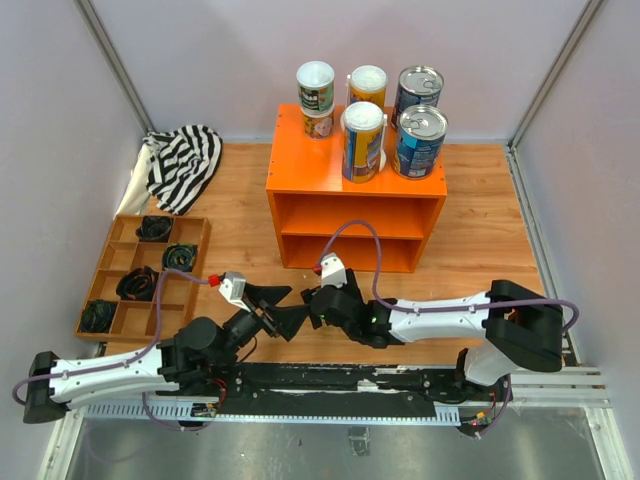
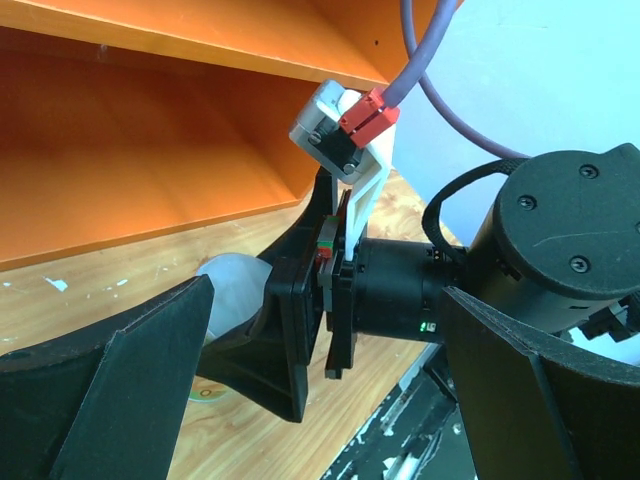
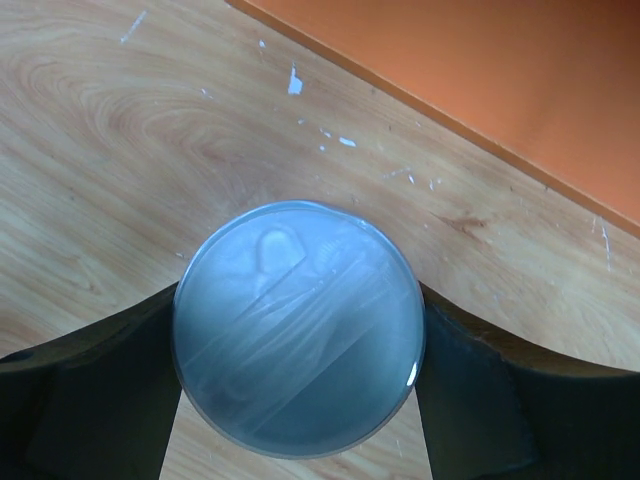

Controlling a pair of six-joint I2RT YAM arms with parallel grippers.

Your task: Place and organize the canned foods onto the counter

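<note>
A small can [image 3: 298, 345] with a pale, translucent lid sits between the fingers of my right gripper [image 3: 298, 395], which press its left and right sides just above the wooden floor. The left wrist view shows that can [image 2: 232, 290] partly hidden behind the right gripper's black finger [image 2: 285, 345]. My left gripper [image 2: 330, 400] is wide open and empty, facing the right gripper [image 1: 318, 303] just in front of the orange counter [image 1: 300, 180]. On the counter's top stand a tall yellow-and-blue can [image 1: 362, 142], two wide blue cans [image 1: 419, 142], a yellow can [image 1: 368, 88] and a white-topped stack [image 1: 315, 98].
A brown compartment tray [image 1: 122, 262] holding black cable coils lies at the left. A black-and-white striped cloth [image 1: 185, 162] lies behind it. The counter's open front with its middle shelf [image 1: 355, 232] is close behind both grippers. The arms' rail [image 1: 330, 385] runs along the near edge.
</note>
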